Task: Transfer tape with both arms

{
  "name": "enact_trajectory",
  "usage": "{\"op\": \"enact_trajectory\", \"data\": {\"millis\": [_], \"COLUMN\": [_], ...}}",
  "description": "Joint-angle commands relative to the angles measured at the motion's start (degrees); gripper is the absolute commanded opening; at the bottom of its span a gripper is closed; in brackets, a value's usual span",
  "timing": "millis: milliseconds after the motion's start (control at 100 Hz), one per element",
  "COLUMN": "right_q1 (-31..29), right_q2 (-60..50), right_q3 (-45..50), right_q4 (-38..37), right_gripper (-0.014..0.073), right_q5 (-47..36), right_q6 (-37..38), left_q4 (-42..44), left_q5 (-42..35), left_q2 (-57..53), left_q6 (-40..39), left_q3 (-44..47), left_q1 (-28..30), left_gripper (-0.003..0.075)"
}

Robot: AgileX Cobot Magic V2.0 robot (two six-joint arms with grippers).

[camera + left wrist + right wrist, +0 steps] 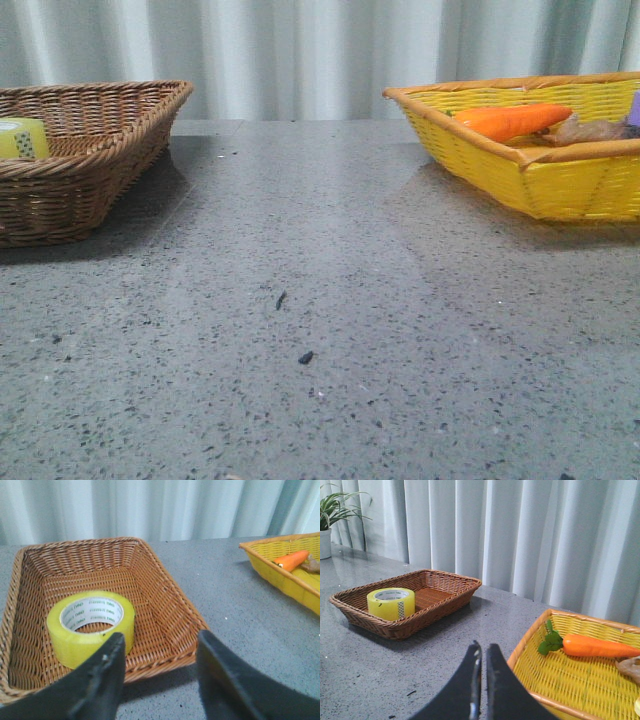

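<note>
While tape (pixel 22 138) sits half cropped in brown basket (pixel 100 150), left hand (pixel 157 652) wide, right hand (pixel 482 667) closed empty.

Left gripper (pixel 159 652): two matte black fingers (pixel 102 672), broad, tapered, slightly glossy edges. Right gripper (pixel 481 652): same black plastic, slim curved blades, small pale scuffs near tips.

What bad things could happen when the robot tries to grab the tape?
The tape lies flat in the brown basket, near one wall, so the open left gripper might bump the wicker or drag the basket. The roll is wide and might slip out. The right gripper is shut, so a handover could fail.
</note>
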Motion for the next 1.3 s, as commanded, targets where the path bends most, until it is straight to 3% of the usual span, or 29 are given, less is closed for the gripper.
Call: {"op": "enact_trajectory", "data": {"millis": [0,180,1030,1120,1290], "right_q1": [-0.2,-0.2,-0.2,-0.2,-0.2], "right_q2": [0.7,0.7,0.7,0.7,0.7], "right_q3": [-1.2,-1.2,-1.2,-1.2,-1.2], "right_q4": [-0.7,-0.7,-0.7,-0.7,-0.7], "right_gripper": [-0.0062,-0.0062,-0.0062,-0.0062,-0.0062], "right_q5": [-5.6,-5.6,-5.6,-5.6,-5.6], "right_q6": [-0.6,-0.6,-0.6,-0.6,-0.6], "left_q4": [-1.4,-1.4,0.8,5.2,9.5], "left_q5": [-4.2,-2.7,-3.0,-8.9,-28.1], "left_q2": [-1.0,-1.1,-1.3,-3.0,-10.3], "left_q6": [0.1,0.1,0.1,0.2,0.2], "left_q3": [0.2,1.6,4.6,8.6,22.4], "left_q1": [-0.5,-0.5,-0.4,-0.4,-0.4], "left_gripper": [0.0196,-0.0021,-0.0020,-0.0020,-0.0020]}}
